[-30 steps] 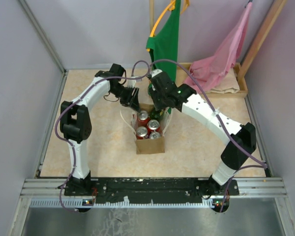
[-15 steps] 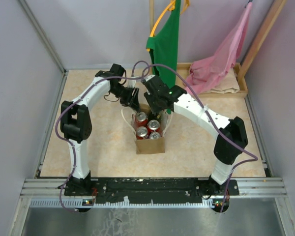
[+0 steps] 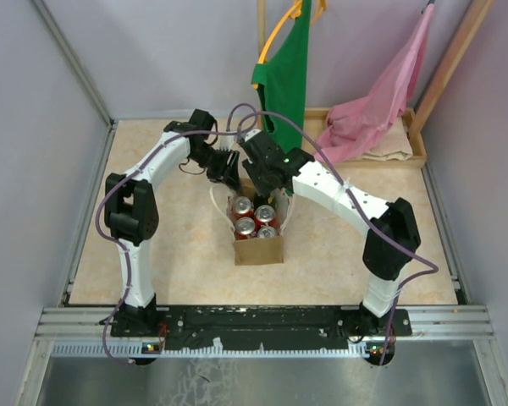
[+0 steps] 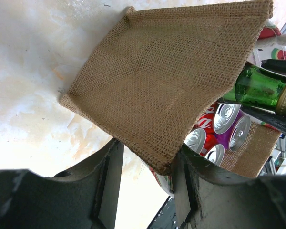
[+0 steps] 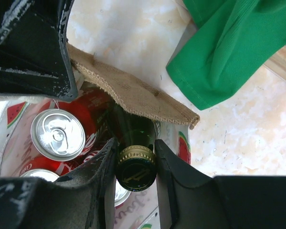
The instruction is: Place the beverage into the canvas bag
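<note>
The right gripper (image 5: pixel 136 155) pinches the bottle (image 5: pixel 128 126) by its neck. The bottle could jam against the cans (image 5: pixel 57 133) or snag the rim of the canvas bag (image 4: pixel 167 71), which the half-spread left gripper (image 4: pixel 148 164) straddles.

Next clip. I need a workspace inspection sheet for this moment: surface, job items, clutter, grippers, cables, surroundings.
Surface: beige marbled table; no spills seen.
Job's things: canvas bag stands mid-table with red cans inside; green bottle is tilted, its lower end in the bag's mouth.
Clutter: wooden tray at the back right, pink cloth draped onto it.
Grippers: left gripper has its jaws apart astride the bag's brown side panel; right gripper has its jaws shut on the bottle's neck.
Cables: purple cables run along both arms; no snag seen.
Surroundings: green cloth hangs behind the bag; plain grey walls.
</note>
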You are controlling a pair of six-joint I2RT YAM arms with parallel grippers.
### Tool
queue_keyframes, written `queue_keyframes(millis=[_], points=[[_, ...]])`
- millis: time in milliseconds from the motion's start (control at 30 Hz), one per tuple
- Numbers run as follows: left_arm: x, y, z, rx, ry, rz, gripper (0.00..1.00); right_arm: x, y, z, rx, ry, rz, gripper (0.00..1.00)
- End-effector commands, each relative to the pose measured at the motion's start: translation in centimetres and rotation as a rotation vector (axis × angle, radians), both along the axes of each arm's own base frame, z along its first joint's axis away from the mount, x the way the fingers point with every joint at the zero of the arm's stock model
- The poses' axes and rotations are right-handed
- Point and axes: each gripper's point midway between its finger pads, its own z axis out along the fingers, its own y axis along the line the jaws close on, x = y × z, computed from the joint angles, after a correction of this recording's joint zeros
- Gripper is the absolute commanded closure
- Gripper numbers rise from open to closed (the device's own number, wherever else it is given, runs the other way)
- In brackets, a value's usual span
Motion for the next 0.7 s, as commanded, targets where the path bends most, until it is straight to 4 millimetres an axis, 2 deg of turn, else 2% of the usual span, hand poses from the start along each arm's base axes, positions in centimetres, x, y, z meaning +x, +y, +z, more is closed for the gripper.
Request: queue_keyframes(millis=[0, 167, 233, 467, 567, 667], points=[[1.1, -0.4, 0.1, -0.012, -0.041, -0.011, 0.51, -1.1, -0.7, -3.1, -0.109, 0.086, 0.01, 1.0], [1.2, -0.4, 0.1, -0.012, -0.039, -0.011, 0.51, -1.1, -1.0, -3.7, -0.126, 0.098, -0.016, 0.98], [1.2, -0.4, 0.1, -0.013, -0.041, -0.011, 0.51, -1.1, -1.0, -3.6, -0.123, 0.097, -0.025, 0.88], [1.4, -0.5, 0.2, -0.015, -0.041, -0.009, 0.51, -0.8, -1.0, -1.6, -0.058, 0.034, -0.054, 0.36], [1.3, -0.5, 0.4, -0.015, -0.043, -0.01, 0.5, -0.4, -1.0, -0.2, -0.025, -0.005, -0.069, 0.23], [1.5, -0.5, 0.8, -0.018, -0.061, -0.009, 0.47, 0.0, -0.8, 1.7, 0.024, -0.055, -0.08, 0.18]])
